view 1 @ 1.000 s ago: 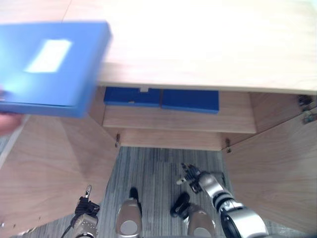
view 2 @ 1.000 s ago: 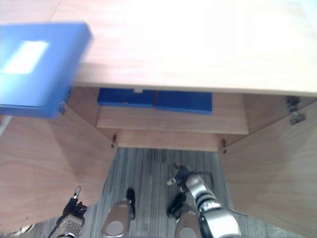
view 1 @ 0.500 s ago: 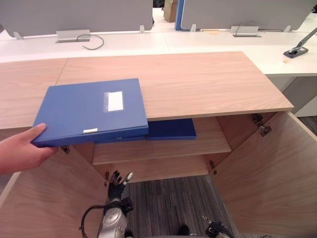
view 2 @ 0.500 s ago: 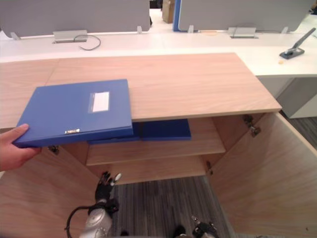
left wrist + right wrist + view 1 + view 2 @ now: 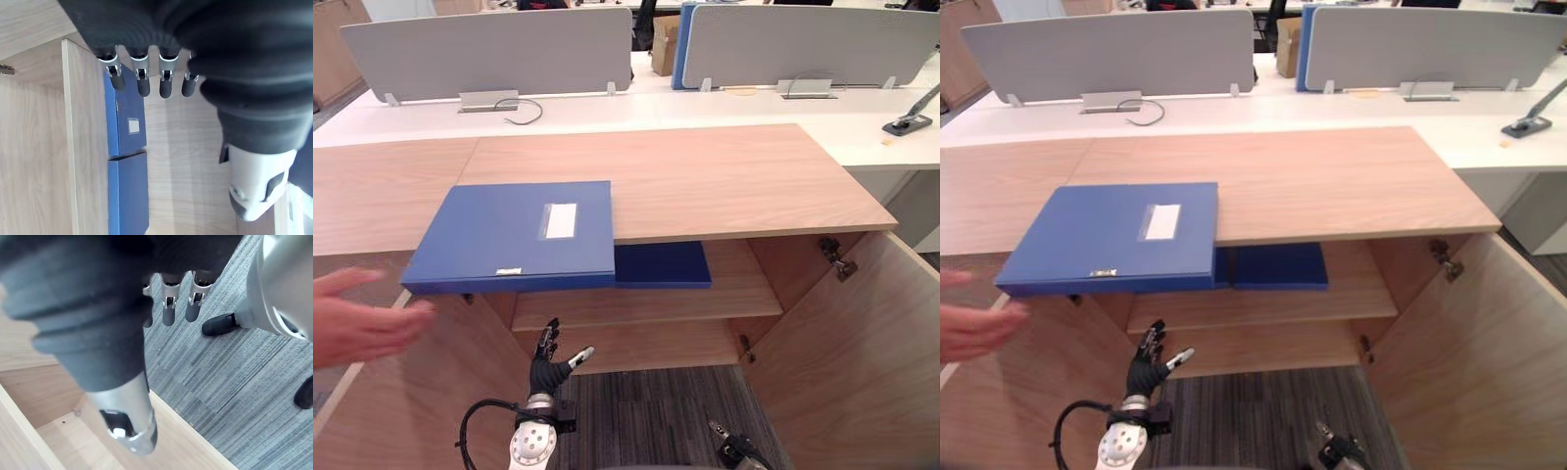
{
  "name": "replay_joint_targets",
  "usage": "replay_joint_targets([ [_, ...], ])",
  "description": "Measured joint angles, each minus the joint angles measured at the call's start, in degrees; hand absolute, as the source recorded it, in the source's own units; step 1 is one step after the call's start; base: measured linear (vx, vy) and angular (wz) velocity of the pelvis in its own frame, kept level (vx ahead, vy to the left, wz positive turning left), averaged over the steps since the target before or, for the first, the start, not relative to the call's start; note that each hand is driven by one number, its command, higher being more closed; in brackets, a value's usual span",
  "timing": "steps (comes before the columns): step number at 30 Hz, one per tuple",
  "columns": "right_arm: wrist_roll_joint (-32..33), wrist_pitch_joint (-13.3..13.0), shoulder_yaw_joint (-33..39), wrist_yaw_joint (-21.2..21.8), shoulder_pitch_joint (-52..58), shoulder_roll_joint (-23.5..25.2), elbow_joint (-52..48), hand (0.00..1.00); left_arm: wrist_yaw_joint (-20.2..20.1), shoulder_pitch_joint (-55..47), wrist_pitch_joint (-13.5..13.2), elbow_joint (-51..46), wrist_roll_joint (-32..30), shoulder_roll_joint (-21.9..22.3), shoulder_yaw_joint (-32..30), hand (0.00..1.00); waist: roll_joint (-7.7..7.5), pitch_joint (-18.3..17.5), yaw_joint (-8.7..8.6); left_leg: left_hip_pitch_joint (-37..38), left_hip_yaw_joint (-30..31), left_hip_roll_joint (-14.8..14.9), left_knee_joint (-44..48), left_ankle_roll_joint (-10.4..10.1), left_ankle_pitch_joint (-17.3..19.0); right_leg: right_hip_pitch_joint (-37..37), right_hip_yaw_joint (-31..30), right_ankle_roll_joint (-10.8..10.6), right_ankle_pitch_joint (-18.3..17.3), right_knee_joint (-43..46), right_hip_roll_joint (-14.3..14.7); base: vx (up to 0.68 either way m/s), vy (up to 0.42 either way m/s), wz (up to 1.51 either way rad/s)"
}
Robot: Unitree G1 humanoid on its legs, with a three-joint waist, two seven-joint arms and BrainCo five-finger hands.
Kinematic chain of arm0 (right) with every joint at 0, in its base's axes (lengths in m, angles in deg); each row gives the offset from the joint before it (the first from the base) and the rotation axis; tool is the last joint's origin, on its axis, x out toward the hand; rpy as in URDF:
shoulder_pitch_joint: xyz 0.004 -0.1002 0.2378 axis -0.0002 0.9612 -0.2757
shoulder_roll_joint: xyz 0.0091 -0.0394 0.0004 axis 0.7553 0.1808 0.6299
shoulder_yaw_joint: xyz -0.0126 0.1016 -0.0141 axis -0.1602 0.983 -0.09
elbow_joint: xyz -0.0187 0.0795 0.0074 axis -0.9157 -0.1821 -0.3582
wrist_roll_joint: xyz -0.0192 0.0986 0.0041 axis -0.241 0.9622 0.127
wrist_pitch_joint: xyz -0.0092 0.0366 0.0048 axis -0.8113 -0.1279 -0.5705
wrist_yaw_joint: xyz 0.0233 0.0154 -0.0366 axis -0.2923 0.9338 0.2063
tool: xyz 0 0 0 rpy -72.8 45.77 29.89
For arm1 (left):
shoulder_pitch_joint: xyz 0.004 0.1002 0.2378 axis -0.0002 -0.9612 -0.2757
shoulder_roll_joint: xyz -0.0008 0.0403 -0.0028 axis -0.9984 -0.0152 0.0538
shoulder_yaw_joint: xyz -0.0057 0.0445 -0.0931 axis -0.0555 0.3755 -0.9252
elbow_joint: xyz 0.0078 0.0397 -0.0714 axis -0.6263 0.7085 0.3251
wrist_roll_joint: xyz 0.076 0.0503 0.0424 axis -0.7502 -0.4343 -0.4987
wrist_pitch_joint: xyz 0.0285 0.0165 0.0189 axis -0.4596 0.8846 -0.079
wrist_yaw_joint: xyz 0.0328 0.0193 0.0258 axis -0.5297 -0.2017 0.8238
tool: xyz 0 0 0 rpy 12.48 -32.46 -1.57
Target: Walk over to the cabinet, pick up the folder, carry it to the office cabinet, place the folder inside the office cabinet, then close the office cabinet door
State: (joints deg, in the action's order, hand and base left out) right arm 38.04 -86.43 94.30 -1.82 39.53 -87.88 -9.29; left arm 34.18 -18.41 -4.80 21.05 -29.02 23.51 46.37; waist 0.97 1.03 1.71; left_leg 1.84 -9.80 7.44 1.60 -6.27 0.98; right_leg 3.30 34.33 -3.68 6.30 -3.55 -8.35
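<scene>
The left hand (image 5: 548,357) hangs low before the open cabinet (image 5: 705,176), fingers spread and empty. The right hand (image 5: 168,308) hangs over the carpet (image 5: 234,372), fingers loosely straight, holding nothing. At 12 o'clock from the left hand, the blue folder (image 5: 519,235) lies flat on the cabinet top. Its near edge overhangs the front, probably so fingers can slip beneath. A person's hand (image 5: 357,318) hovers at the folder's 8 o'clock, apart from it. Shelved folders (image 5: 661,264) sit inside.

Wooden cabinet top (image 5: 724,176) mid-frame, bearing a blue folder (image 5: 514,235) overhanging its front edge; shelf (image 5: 744,294) below holding seemingly two more folders (image 5: 661,264).
</scene>
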Motion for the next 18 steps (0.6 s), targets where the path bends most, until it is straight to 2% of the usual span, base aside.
replay_joint_targets([
  [6,-0.13,0.16,0.00,0.29,0.07,-0.09,0.92,0.00,-4.98,-1.25,0.30,-2.13,1.92,1.26,0.98,0.00,-0.16,0.07,1.32,-1.05,1.05,0.06,1.57,0.17,0.25,0.28,1.11,-0.23,-0.19,0.54,-0.26,-0.01,0.019,0.12],
  [10,-0.49,0.34,0.02,0.84,0.26,-0.10,0.91,0.00,-5.94,-1.42,0.93,-3.08,3.10,1.38,0.47,0.00,-0.35,0.19,2.07,-1.97,1.96,0.00,2.68,0.42,0.76,0.41,2.09,-0.44,-0.42,1.11,-0.68,-0.03,0.025,0.14],
  [13,-0.43,0.33,0.03,1.04,0.67,0.03,0.76,0.00,-4.77,-2.45,1.30,-5.25,0.94,1.67,-1.10,0.00,-0.92,0.30,2.58,-2.21,3.67,-0.17,2.88,0.70,1.22,1.07,4.25,-0.74,-1.27,2.19,-1.14,-0.01,0.016,0.28],
  [15,-0.37,0.27,0.01,1.04,1.08,0.18,0.78,0.00,-2.57,-3.25,1.17,-7.53,-3.90,1.77,-1.82,0.00,-1.35,0.09,3.12,-2.87,4.54,-0.20,3.14,0.65,1.17,1.18,5.20,-0.74,-1.51,2.36,-1.17,0.00,0.002,0.29],
  [16,-0.34,0.27,0.00,1.04,1.31,0.18,0.86,0.00,-1.25,-3.55,0.97,-8.95,-6.43,1.79,-1.96,0.00,-1.53,0.17,3.97,-3.02,4.96,-0.21,3.16,0.61,1.13,1.34,5.87,-0.73,-1.62,2.38,-1.16,0.02,-0.008,0.28],
  [18,-0.19,0.27,0.01,1.03,1.47,0.21,0.97,0.00,1.15,-3.57,0.31,-10.68,-10.39,1.84,-2.03,0.00,-2.09,0.01,4.26,-3.79,6.41,-0.39,3.21,0.53,0.94,1.56,7.19,-0.81,-1.85,2.35,-1.16,0.02,-0.009,0.34],
])
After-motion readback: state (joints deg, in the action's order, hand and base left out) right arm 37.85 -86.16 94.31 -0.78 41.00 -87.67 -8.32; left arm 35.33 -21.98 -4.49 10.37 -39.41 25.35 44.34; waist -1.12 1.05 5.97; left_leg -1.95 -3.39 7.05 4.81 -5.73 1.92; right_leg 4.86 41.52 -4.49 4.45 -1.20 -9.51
